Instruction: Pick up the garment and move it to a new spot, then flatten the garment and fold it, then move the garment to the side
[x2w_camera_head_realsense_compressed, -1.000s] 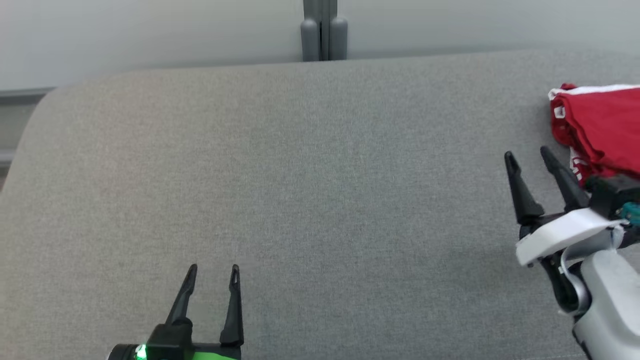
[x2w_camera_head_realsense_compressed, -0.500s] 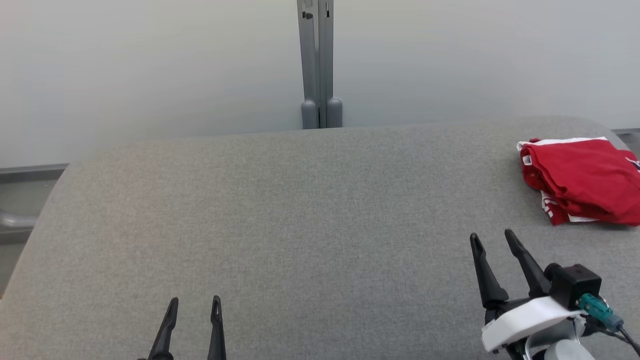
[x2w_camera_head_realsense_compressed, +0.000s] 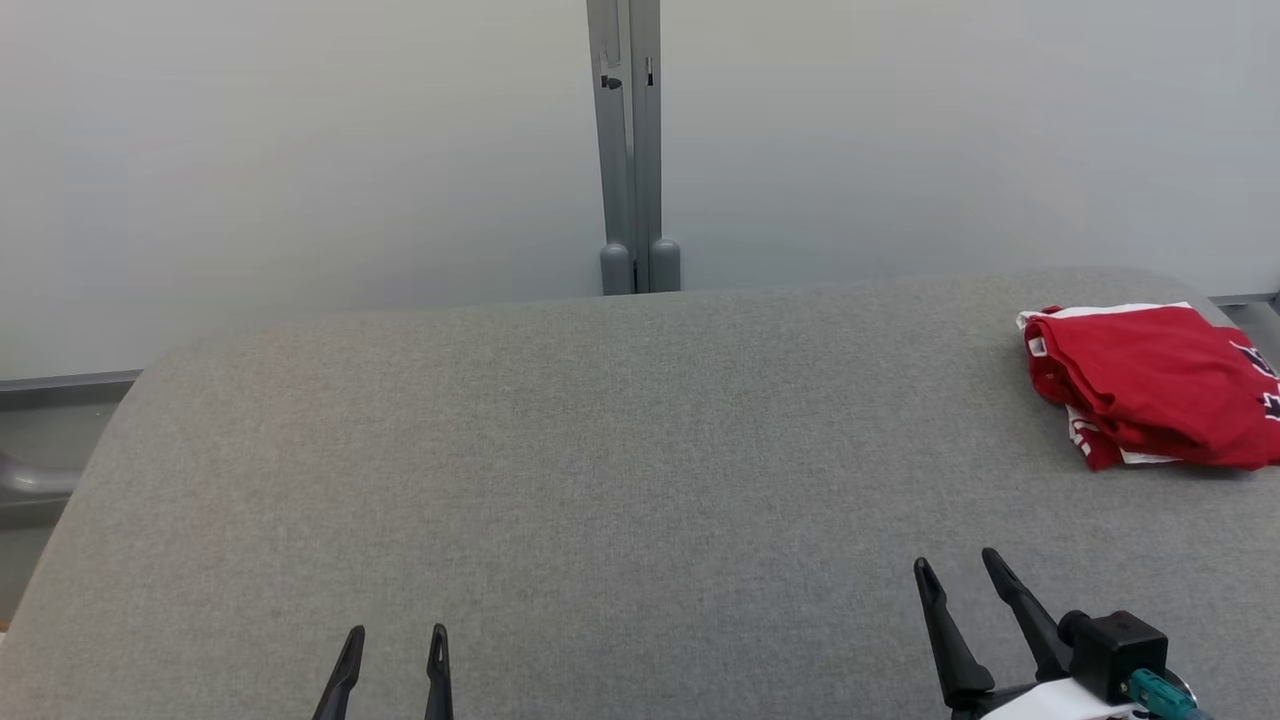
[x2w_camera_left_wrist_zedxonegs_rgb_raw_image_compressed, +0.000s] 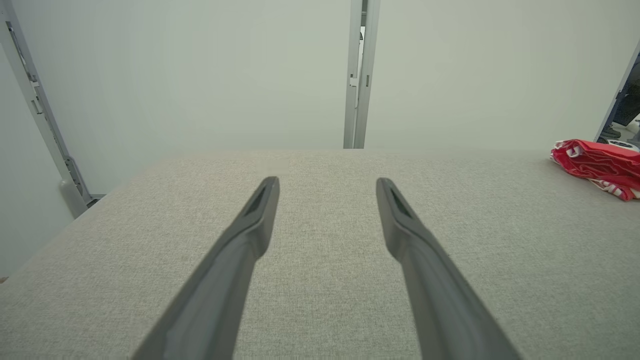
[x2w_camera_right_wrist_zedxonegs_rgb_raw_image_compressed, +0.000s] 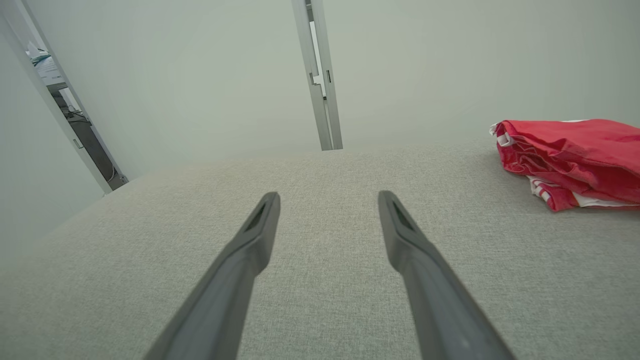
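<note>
Folded red garment (x2w_camera_head_realsense_compressed: 1150, 385) is lying far right on the bench (x2w_camera_head_realsense_compressed: 600, 480). Left claw (x2w_camera_head_realsense_compressed: 398, 632) and right claw (x2w_camera_head_realsense_compressed: 955, 560) are hanging near, fingers apart, empty. Task is looking done; best steering both clear of the fold.

Red garment (x2w_camera_head_realsense_compressed: 1150, 385) — folded, far right, grey surface (x2w_camera_head_realsense_compressed: 600, 480)

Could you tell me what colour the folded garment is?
Red with white trim; garment shows best in the right wrist view.
</note>
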